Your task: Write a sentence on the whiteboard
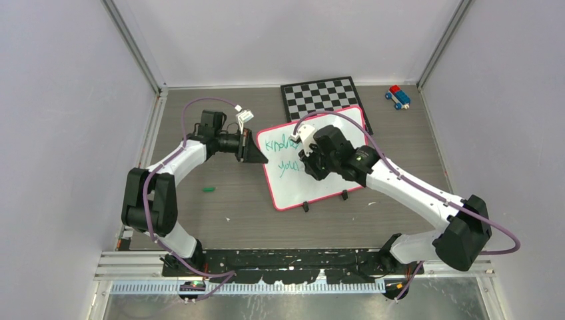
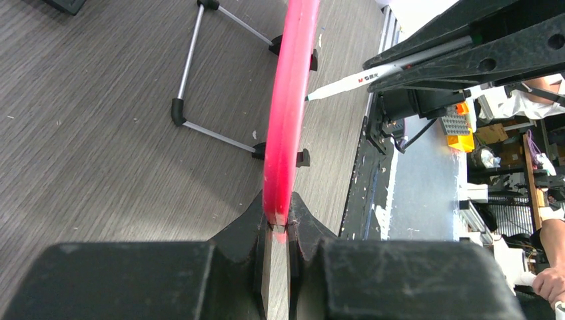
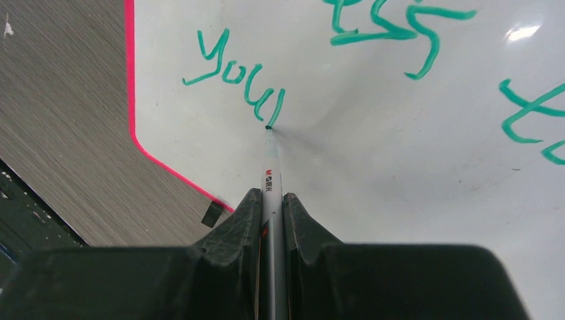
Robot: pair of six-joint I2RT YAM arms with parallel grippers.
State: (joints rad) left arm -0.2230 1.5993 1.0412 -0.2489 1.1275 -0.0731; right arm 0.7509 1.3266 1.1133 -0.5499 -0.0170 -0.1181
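The whiteboard (image 1: 323, 183), pink-framed, stands tilted mid-table. Its green sentence (image 1: 276, 143) runs in two lines, partly hidden by my right arm. My left gripper (image 1: 261, 159) is shut on the board's left edge. In the left wrist view the pink frame (image 2: 290, 113) sits pinched between the jaws of that gripper (image 2: 278, 223). My right gripper (image 3: 270, 197) is shut on a white marker (image 3: 271, 177). The marker's tip touches the board (image 3: 373, 153) at the end of the green letters "you" (image 3: 233, 77), with further green strokes above and to the right.
A black-and-white chequered board (image 1: 320, 95) lies behind the whiteboard. A small blue and red toy (image 1: 398, 97) sits at the back right. A green cap (image 1: 209, 189) lies on the table left of the board. A wire stand (image 2: 193, 67) props up the board's back.
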